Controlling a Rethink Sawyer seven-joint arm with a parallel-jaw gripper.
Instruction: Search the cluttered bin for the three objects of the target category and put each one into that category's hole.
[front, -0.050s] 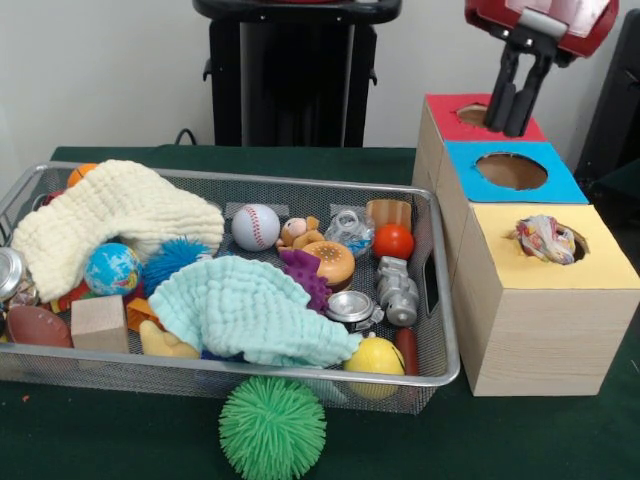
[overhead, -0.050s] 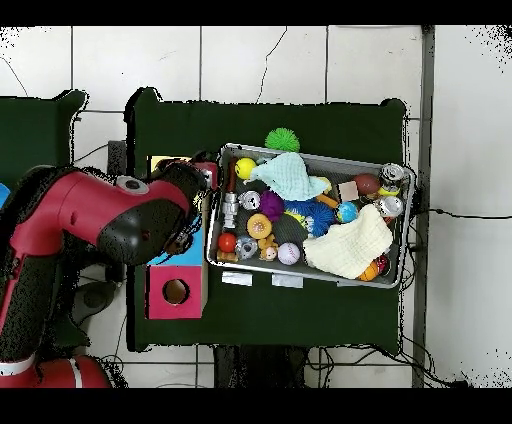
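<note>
Jaws of the gripper (front, -0.050s: 511, 122) are hanging nearly pressed together, empty, high above the yellow box; remaining targets are lying in the bin (front, -0.050s: 431, 300), toward eight o'clock in the front view.

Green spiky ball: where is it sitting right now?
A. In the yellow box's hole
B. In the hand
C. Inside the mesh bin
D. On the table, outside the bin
D: the green spiky ball rests on the dark green table just outside the bin, against its front wall.
</note>
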